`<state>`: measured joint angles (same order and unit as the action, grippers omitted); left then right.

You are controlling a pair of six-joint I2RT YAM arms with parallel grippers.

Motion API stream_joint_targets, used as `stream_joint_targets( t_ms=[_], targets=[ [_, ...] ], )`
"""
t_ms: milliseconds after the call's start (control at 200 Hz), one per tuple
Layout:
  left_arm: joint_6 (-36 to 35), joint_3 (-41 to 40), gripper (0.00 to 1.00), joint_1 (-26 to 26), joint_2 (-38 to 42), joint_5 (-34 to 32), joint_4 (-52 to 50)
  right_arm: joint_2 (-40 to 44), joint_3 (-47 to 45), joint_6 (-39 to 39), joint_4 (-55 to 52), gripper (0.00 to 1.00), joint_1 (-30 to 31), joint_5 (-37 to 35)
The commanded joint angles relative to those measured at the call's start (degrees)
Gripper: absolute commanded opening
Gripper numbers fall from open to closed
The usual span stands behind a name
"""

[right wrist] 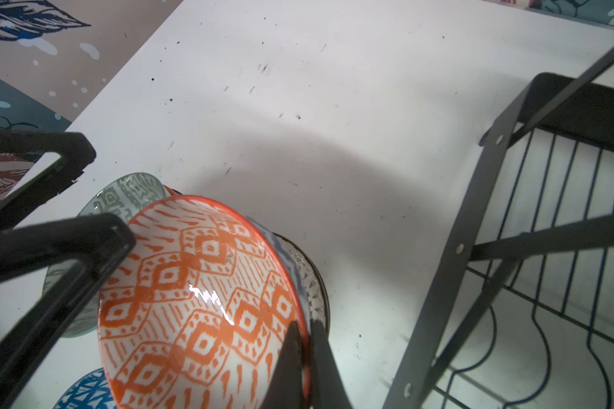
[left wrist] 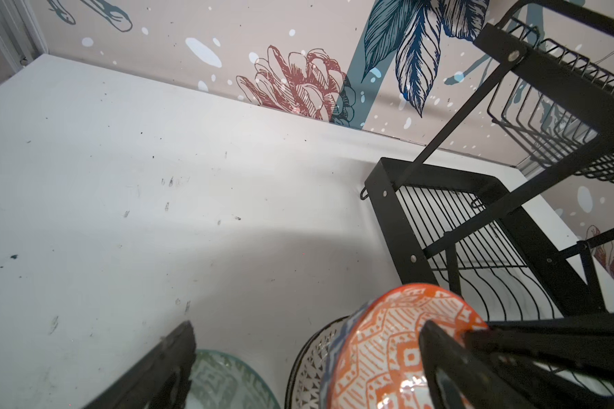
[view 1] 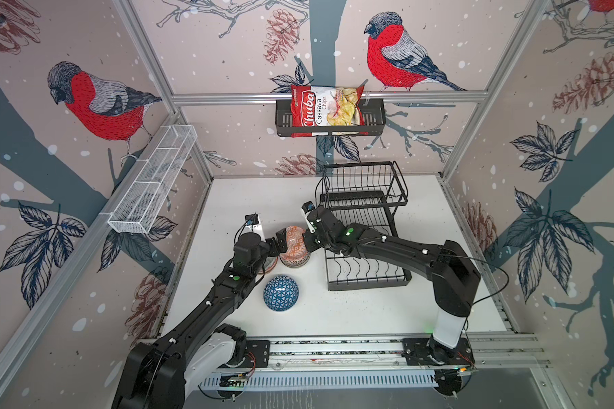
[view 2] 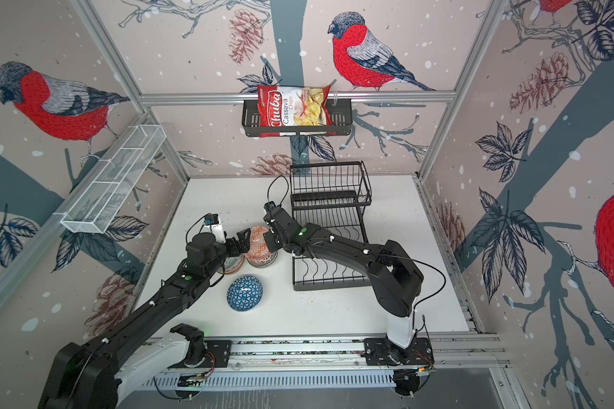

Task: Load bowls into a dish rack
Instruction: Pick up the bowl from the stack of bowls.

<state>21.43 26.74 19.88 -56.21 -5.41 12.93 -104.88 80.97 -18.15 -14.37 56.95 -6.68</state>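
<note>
As seen beside dish rack (view 1: 369, 284), finds right hand (right wrist: 305, 329) clamped on orange bowl (right wrist: 199, 294) rim, left hand (view 1: 280, 243) spread wide.

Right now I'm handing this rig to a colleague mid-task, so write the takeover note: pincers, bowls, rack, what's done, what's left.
Right pincer: shut on the rim of the orange bowl, which is tilted above a stack of bowls.
Left pincer: open, holding nothing, beside that bowl.
Blue bowl: upright on the table. Teal-green bowl: beside the stack.
Dish rack: no bowls in it.
Done: one bowl gripped. Left: rack every bowl.
</note>
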Motion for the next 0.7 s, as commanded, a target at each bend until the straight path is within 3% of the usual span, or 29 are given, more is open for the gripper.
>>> stream_joint_targets(
  t_ms=[0,695],
  targets=[
    [0.0,1.6,0.97,0.2,-0.7,-0.3,-0.5,1.7,-1.0,0.1,1.3,0.0,0.1,0.5],
    [1.7,7.2,0.95,3.4,-2.8,5.0,-12.8,6.2,-5.4,1.0,4.0,0.0,-1.2,-0.5]
  ],
)
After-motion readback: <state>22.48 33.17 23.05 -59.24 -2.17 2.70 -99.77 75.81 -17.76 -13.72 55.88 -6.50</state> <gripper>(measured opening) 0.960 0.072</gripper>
